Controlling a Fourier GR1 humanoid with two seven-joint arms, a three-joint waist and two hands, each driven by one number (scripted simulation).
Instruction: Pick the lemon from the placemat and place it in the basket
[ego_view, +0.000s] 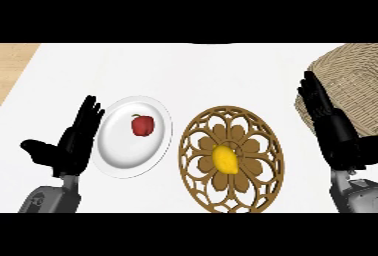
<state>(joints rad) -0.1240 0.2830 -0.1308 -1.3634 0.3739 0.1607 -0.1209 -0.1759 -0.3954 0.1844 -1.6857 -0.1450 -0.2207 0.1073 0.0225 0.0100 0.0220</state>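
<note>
White counter (221, 75), lemon untouched

Lemon (225, 159) lies mid-placemat (240, 182), hands apart from it. Basket (351, 75) at upper right, cut by the view's edge. Right hand (332, 125) flat, fingers straight, between placemat and basket. Left hand (70, 145) open beside plate (122, 145) holding a red pepper (143, 125). Bare counter beyond placemat.

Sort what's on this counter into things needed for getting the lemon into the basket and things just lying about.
Needed: lemon, on the placemat; basket, at the far right; right hand, open beside it.
Lying about: white plate; red pepper on it; left hand, open beside the plate.
</note>
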